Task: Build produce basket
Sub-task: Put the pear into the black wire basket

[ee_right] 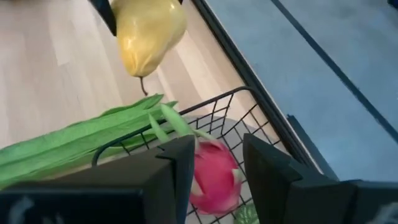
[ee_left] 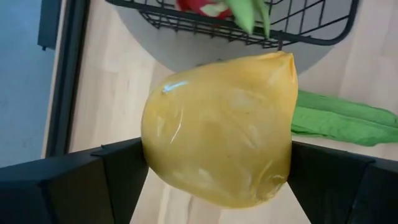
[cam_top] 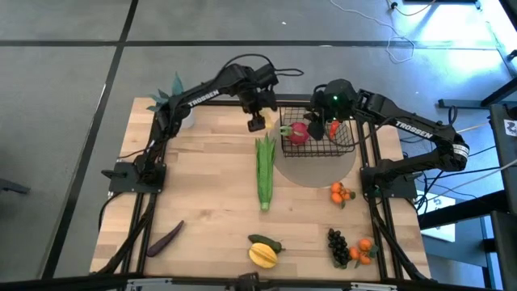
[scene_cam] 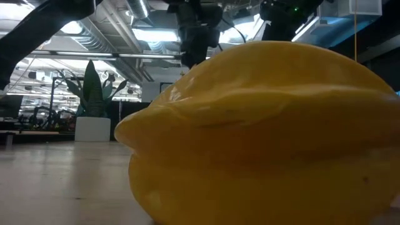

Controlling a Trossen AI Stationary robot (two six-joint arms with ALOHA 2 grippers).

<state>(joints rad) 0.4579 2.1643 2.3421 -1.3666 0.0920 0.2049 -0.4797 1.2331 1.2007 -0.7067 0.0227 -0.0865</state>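
Observation:
My left gripper (ee_left: 217,165) is shut on a yellow mango (ee_left: 217,118), up above the table just left of the basket's far left corner and beyond the corn's far end (cam_top: 257,123). The right wrist view shows the mango (ee_right: 149,31) clear of the wood. The black wire basket (cam_top: 343,141) stands on a grey round mat. My right gripper (ee_right: 214,158) is over the basket's left part, part open above the red radish (ee_right: 214,177) (cam_top: 297,134). The long green corn (cam_top: 265,171) lies flat on the table beside the basket. My left gripper pinches the mango's two broad sides (ee_left: 152,155) between its fingers (ee_left: 112,171). The mango is lifted clear of the table, its stem end (ee_right: 143,84) pointing down. My right gripper is still above the radish's red body (ee_right: 199,171), coming slanting down from the table's far right. The green leaves (ee_right: 174,121) stick out over the basket's left rim. Whether the radish rests on the basket floor I cannot tell.
At the near edge lie a yellow fruit (cam_top: 262,256) that fills the low view (scene_cam: 262,131), a green pepper (cam_top: 266,242), dark grapes (cam_top: 338,245), oranges (cam_top: 365,251) and a purple eggplant (cam_top: 166,238). More oranges (cam_top: 341,192) sit right of the mat. A potted plant (cam_top: 174,97) stands far left.

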